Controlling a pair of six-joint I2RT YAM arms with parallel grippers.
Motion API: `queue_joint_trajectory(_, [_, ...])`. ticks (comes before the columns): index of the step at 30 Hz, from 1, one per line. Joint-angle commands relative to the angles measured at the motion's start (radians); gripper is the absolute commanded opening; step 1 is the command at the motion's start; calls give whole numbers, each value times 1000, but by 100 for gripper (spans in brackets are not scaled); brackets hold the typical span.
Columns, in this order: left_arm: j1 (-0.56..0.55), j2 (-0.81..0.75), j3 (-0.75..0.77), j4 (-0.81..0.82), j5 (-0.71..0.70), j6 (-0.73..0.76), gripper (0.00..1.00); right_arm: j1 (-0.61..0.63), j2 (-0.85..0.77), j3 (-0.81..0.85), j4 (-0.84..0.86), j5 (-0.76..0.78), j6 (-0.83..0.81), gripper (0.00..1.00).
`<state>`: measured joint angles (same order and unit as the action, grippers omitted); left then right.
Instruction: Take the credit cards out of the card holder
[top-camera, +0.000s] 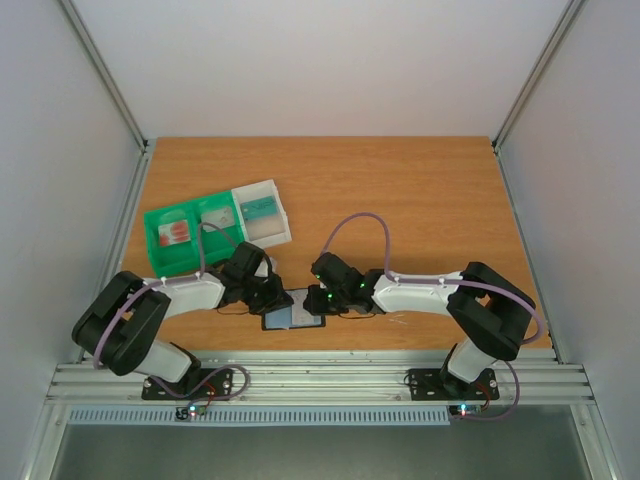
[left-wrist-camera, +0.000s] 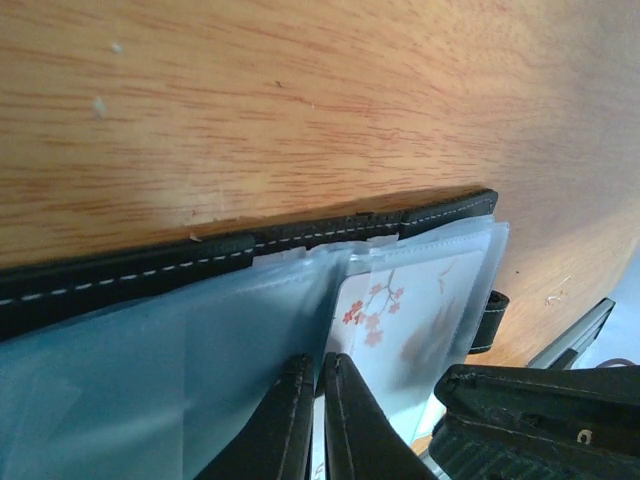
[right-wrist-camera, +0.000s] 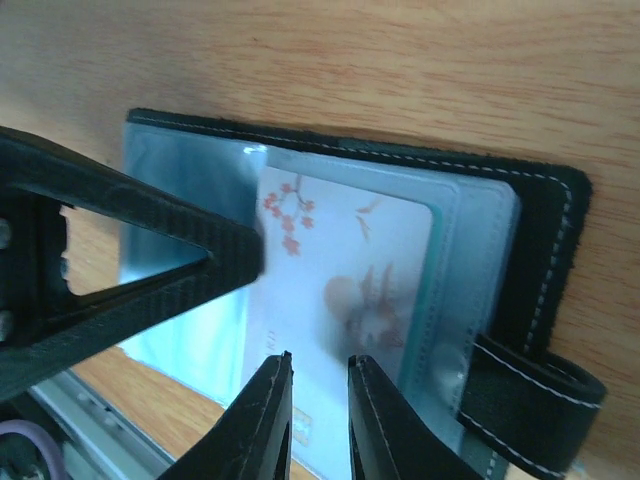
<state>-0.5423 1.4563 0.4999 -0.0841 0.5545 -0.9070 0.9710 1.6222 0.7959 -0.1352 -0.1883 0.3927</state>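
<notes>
The black card holder (top-camera: 293, 314) lies open on the table between both arms. In the left wrist view its stitched edge (left-wrist-camera: 130, 265) frames pale blue pockets. A whitish credit card (right-wrist-camera: 340, 260) with red blossoms lies in the right-hand pockets; it also shows in the left wrist view (left-wrist-camera: 400, 310). The snap tab (right-wrist-camera: 530, 385) sticks out at the right. My left gripper (left-wrist-camera: 320, 365) is closed to a sliver on a pocket leaf beside the card. My right gripper (right-wrist-camera: 320, 360) is open a narrow gap just over the card's near end. One finger (right-wrist-camera: 200, 250) of the left gripper covers the left page.
A green compartment tray (top-camera: 190, 235) stands at the back left, with a clear-white box (top-camera: 262, 212) against its right side. The metal rail (top-camera: 320, 375) of the table's front edge runs just in front of the holder. Purple cables loop over both arms.
</notes>
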Motion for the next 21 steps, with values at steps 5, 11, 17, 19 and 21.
queue_joint_trajectory(5, [4,15,-29,59,6,7,5,-31,1,-31,112,-61,42,19])
queue_joint_trajectory(11, [4,14,-35,46,-1,11,5,-31,-31,-43,28,7,42,23])
queue_joint_trajectory(17, [4,14,-41,49,-7,11,5,-37,-1,-39,17,8,46,26])
queue_joint_trajectory(19, [4,13,-41,48,-7,11,5,-38,17,-33,25,-9,47,26])
queue_joint_trajectory(21, [4,11,-43,47,-9,11,5,-38,30,-27,31,-20,52,26])
